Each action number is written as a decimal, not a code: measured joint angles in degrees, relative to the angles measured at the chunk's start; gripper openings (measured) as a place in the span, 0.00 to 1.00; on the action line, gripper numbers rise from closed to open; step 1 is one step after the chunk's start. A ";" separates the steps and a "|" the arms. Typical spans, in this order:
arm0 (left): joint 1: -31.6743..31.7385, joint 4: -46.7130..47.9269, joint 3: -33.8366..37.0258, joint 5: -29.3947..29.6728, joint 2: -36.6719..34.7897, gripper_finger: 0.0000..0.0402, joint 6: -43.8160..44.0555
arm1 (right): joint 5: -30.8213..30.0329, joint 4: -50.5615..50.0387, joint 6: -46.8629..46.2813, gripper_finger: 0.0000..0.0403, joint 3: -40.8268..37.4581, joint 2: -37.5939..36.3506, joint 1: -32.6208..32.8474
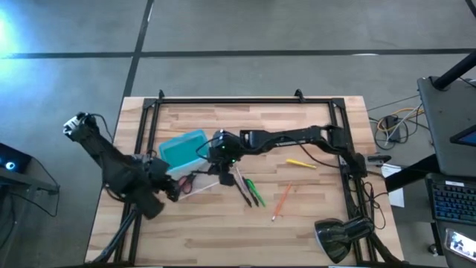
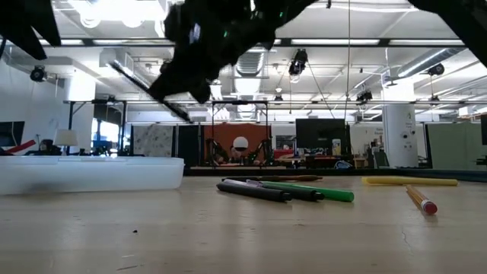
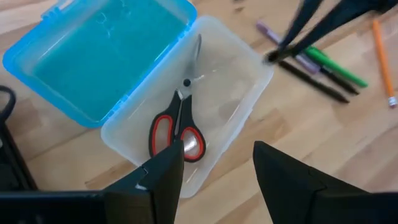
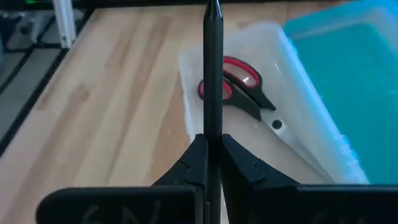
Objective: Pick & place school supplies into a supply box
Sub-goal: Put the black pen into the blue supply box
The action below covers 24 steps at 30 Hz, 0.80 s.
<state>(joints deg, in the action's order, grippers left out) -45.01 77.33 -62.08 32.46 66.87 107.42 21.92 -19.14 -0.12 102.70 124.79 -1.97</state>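
Observation:
The supply box lies open at the table's middle left, its turquoise lid (image 1: 182, 147) flat beside its translucent tray (image 3: 239, 106). Red-handled scissors (image 3: 179, 127) lie in the tray. My right gripper (image 4: 212, 152) hangs above the tray's right end, shut on a dark pen (image 4: 213, 68). My left gripper (image 3: 214, 171) hovers open over the tray's near left edge, with nothing between its fingers. On the wood to the right lie dark pens (image 1: 244, 190), a green marker (image 1: 254, 192), an orange pencil (image 1: 281, 201) and a short yellow stick (image 1: 301, 162). My right gripper pinches the dark pen's shaft (image 4: 212, 124) between its two fingers. The pen runs across the fingers and sticks out on both sides of their tips. The fingers slant downward from the table's right toward the tray. The pen is lifted clear, its tip (image 4: 212, 7) over the tray.
A black metal frame (image 1: 245, 100) runs along the table's far edge and both sides. A black lamp (image 1: 338, 237) stands at the near right corner. Bare wood (image 1: 216, 231) stretches along the near side in front of the box and pens.

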 joint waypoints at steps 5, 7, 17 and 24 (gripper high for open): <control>-3.45 1.56 0.00 1.77 -1.67 0.44 3.61 | 0.71 3.53 -2.75 0.03 4.29 5.35 0.22; -3.48 1.58 0.00 2.18 -1.85 0.44 3.67 | 0.78 2.98 -2.67 0.03 7.25 8.50 0.20; -3.55 1.14 0.13 3.66 -0.18 0.44 3.93 | -5.43 -15.14 2.31 0.09 23.07 19.96 -0.48; -3.55 1.87 0.66 4.72 -0.09 0.44 3.89 | -5.44 -21.15 2.93 0.34 25.92 19.76 -0.33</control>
<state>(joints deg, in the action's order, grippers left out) -48.56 79.21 -61.43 37.18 66.77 111.31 16.48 -40.29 2.81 128.62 144.54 -2.31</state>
